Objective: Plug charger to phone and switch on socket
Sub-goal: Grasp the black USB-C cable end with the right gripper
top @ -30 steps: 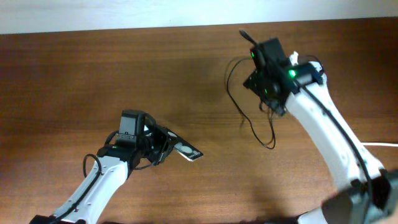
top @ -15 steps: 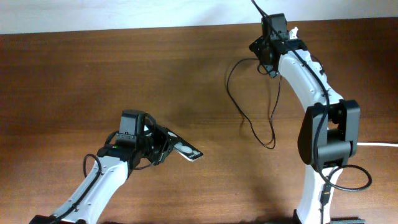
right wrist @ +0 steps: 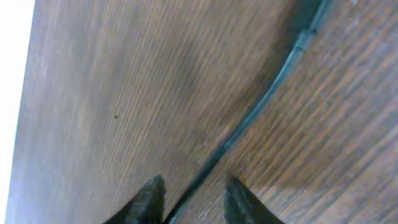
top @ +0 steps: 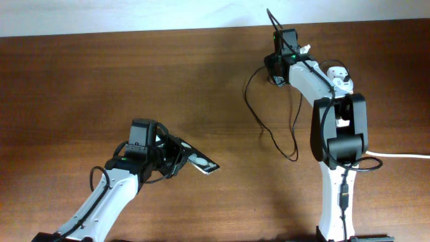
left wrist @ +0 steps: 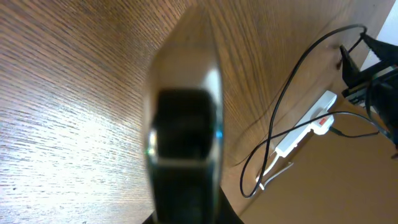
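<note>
My left gripper (top: 176, 158) is shut on the phone (top: 203, 163), a flat black slab held just above the table at lower left. In the left wrist view the phone (left wrist: 182, 124) is a blurred dark block filling the centre. The charger, a thin black cable (top: 254, 107), loops across the table right of centre. My right gripper (top: 277, 64) reaches to the back of the table, over the cable's upper end. Its fingers (right wrist: 151, 198) stand apart with the cable (right wrist: 249, 121) running between them, nearer the left one. The socket (left wrist: 306, 123), a white strip with red marks, shows in the left wrist view and partly beside the right arm in the overhead view.
The right arm (top: 336, 128) stands upright at the right and covers the table under it. A thick white cord (top: 403, 156) runs off the right edge. The table's back edge meets a white wall (top: 134, 13) just behind the right gripper.
The right arm has swung back towards the rear edge and straightened up. Its fingers have come closer together around the cable. The left arm and phone have not moved.
</note>
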